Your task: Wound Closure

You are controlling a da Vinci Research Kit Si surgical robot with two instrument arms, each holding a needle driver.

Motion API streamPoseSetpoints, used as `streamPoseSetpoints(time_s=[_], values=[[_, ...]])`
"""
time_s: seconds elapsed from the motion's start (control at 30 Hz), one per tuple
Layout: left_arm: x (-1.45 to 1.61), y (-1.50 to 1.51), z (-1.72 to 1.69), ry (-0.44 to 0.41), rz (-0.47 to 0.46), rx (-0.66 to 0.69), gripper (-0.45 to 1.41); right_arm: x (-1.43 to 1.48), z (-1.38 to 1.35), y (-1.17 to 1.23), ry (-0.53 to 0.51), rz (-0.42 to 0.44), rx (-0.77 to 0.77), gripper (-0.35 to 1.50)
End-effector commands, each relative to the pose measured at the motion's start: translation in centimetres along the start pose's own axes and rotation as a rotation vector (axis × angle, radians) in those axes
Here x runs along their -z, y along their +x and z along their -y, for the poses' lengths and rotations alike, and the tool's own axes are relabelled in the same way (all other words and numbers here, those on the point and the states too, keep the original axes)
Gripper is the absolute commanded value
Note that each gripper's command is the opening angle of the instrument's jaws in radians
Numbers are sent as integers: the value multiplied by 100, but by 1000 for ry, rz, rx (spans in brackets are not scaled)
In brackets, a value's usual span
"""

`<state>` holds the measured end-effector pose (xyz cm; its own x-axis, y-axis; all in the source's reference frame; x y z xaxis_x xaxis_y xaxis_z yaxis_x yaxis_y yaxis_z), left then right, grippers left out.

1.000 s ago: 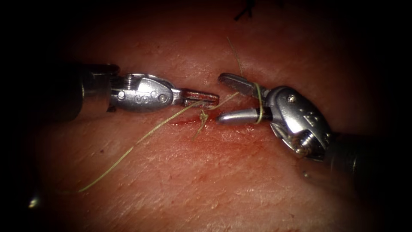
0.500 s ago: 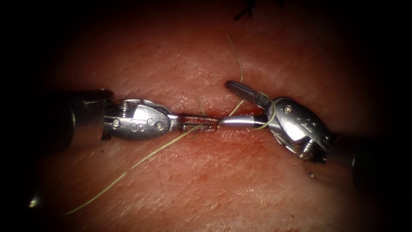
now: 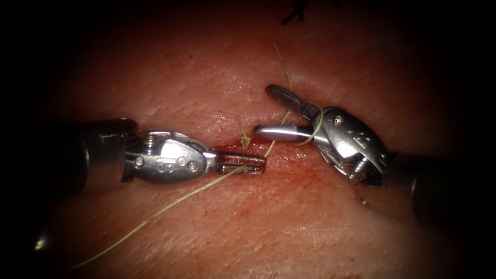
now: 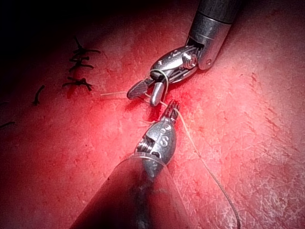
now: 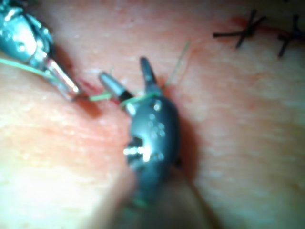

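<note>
The tissue [image 3: 289, 227] is pink and finely creased, with red fluid [image 3: 289, 173] staining the surface along the cut [image 3: 227, 151]; its outer margins fall into darkness. The left tool [image 3: 243, 164] lies over the cut with its jaws clenched on the thread [image 3: 155, 213], which trails away down-left across the tissue. The right tool [image 3: 271, 111], right of the left tool's tip, has its jaws spread apart and grasps nothing; a loop of thread is wound round their base. A short thread tail [image 3: 242, 129] stands by the cut; a knot there is probable but hard to make out. The wrist views add finished dark stitches [image 4: 78, 59] [image 5: 248, 29] further along the tissue. No needle could be identified.
</note>
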<state>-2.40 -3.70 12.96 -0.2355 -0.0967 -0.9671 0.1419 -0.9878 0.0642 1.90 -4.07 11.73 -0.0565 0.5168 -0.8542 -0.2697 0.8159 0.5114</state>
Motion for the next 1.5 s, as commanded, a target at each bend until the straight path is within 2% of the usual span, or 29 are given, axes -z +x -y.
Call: streamPoseSetpoints(time_s=[0.03, 0.4, 0.47, 0.63, 0.83, 1.1, 1.3, 1.5], values=[[-5, -6, 3, 3, 2, 0, -45, -7, -4, -4, 5, 7, 2, 76], [-26, 11, 3, 3, 5, 9, -45, -33, 4, -17, -33, 101, 27, 76], [-23, 18, 4, 1, 2, 13, -45, -35, 2, -18, -44, 146, 35, 76], [-15, 29, 6, -5, -5, 27, -45, -34, 5, -20, -45, 172, 42, 76], [-5, 41, 19, -12, 9, 25, -45, -36, 19, -22, 13, 190, 70, 76], [2, 57, 55, -10, 0, 14, -45, -38, 38, -28, 90, 250, 113, 76], [7, 45, 75, -3, 10, 15, -45, -37, 49, -29, 142, 247, 124, 76], [7, 16, 87, 1, 30, 5, -45, -37, 60, -30, 167, 242, 135, 76]])
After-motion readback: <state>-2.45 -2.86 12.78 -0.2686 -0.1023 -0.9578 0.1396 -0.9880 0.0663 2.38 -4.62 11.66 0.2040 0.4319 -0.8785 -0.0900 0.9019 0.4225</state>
